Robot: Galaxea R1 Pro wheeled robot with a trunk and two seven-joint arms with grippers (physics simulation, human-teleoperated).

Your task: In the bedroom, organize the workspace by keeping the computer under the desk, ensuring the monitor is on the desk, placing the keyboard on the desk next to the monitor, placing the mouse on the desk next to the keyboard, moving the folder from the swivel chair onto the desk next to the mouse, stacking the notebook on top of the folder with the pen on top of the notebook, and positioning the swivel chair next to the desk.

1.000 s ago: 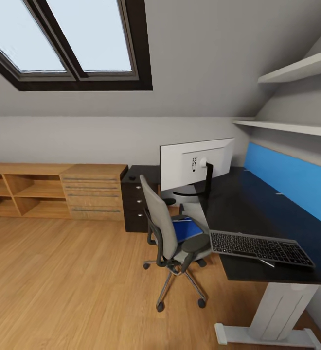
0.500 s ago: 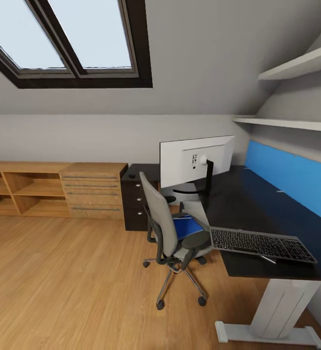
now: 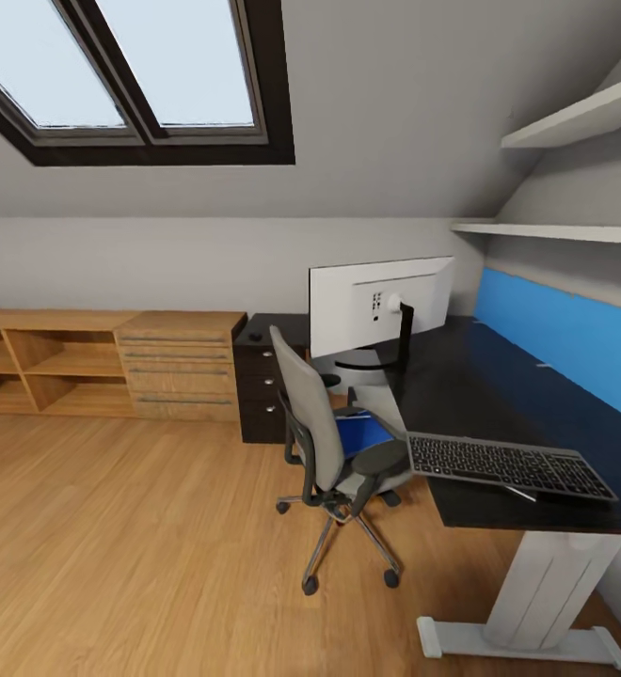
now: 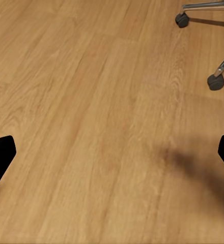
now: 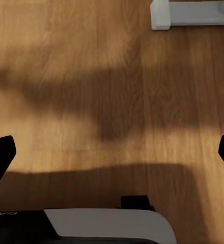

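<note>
Jaws on both arms are standing wide apart and gripping nothing: the left gripper (image 4: 112, 155) is hanging over bare wood floor (image 4: 81, 101) with two castors of the chair (image 3: 334, 442) near it, and the right gripper (image 5: 112, 152) is hanging over shadowed floor near the white foot of the table (image 3: 499, 385). Further out, the head view is showing the chair turned with its back toward the room and its seat tucked just beside the table's near corner. The blue folder (image 3: 364, 434) is lying flat on that seat, partly hidden by the backrest and armrest, its long side seeming to run toward the table. The keyboard (image 3: 510, 466) is lying on the table at the near edge, its long axis running along that edge and tilting slightly away toward the blue panel; a thin pale stick, possibly the pen, is poking out from under its front, though that is too small to be sure. The monitor (image 3: 381, 306) is standing on the table's far end, white back facing the room. A small dark lump on the black drawer unit (image 3: 263, 390) could be the mouse. I judge the main risk to be the freely rolling chair: a nudge from base or arm would be swinging the seat and sliding the folder off, and a reach past the armrest might be knocking the overhanging keyboard.
</note>
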